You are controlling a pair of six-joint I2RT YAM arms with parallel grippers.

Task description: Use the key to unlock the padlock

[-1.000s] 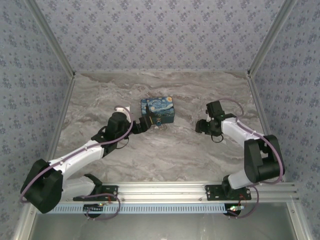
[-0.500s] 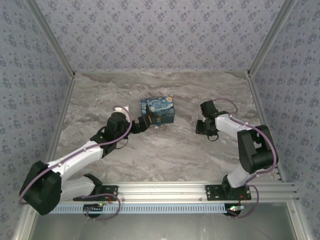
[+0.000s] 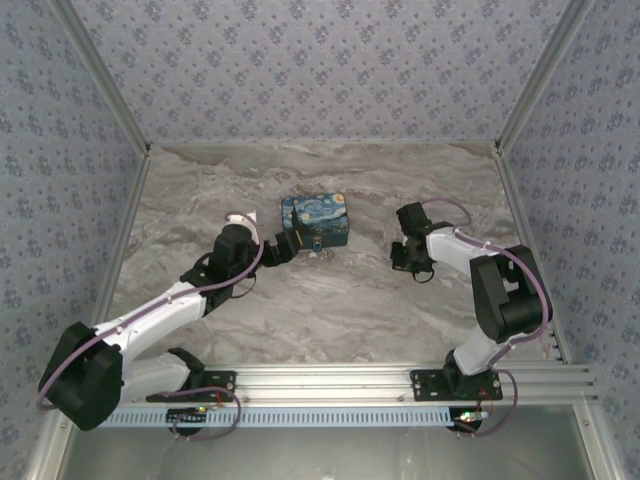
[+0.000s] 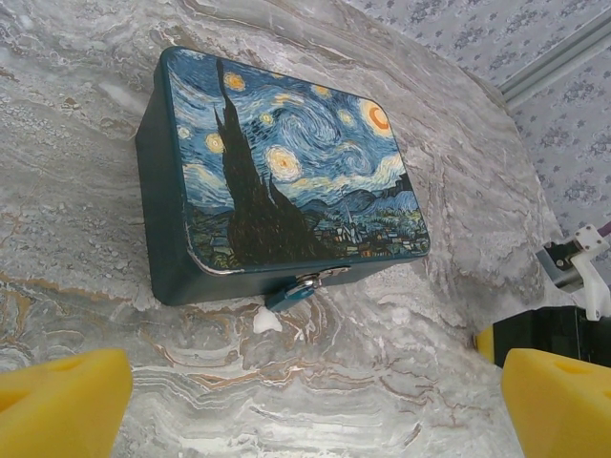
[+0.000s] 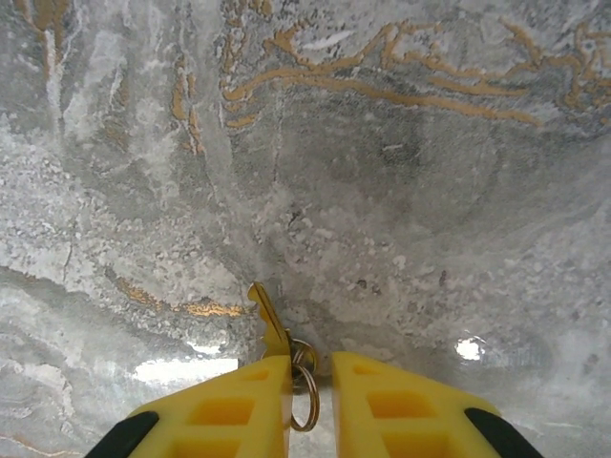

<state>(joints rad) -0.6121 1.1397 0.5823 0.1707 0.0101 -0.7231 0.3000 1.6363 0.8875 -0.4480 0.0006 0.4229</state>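
Yellow-tipped, the right gripper stood nearly shut about the key, whether truly gripping I couldn't tell, while the left gripper hung wide open before the padlock, likely to steady it.

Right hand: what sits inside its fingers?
Between the fingers of the right hand sit the key and its ring, blade pointing out over the marble table. A finger covers the key's head.

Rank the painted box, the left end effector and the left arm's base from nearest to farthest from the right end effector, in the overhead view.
1. Painted box, mid-table, to the left of the right end effector.
2. Left end effector, at the box's near-left corner.
3. Left arm's base, on the near rail, left.
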